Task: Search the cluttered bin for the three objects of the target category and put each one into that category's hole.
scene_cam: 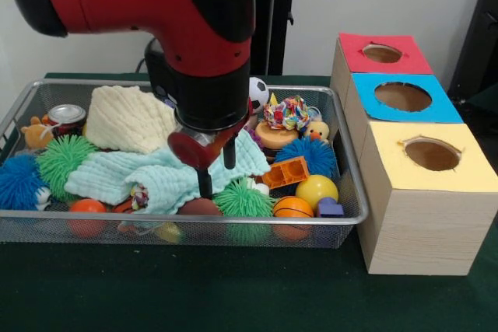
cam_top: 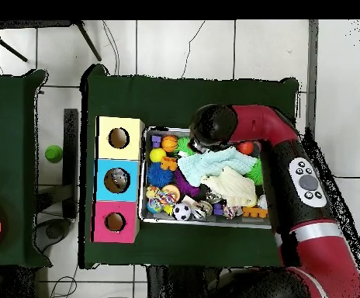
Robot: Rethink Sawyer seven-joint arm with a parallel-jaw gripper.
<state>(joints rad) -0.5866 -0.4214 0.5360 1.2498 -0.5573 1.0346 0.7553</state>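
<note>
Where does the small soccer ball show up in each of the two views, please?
Front view: the soccer ball sits at the bin's far edge, right of the arm.
Overhead view: the soccer ball lies by the bin's lower-left corner.
Shared landmark: the multicoloured knotted toy beside it.

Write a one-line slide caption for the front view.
Sawyer gripper lowered into the cluttered wire-mesh bin over a mint cloth, beside three colour-topped boxes with the blue-topped hole in the middle.
</note>
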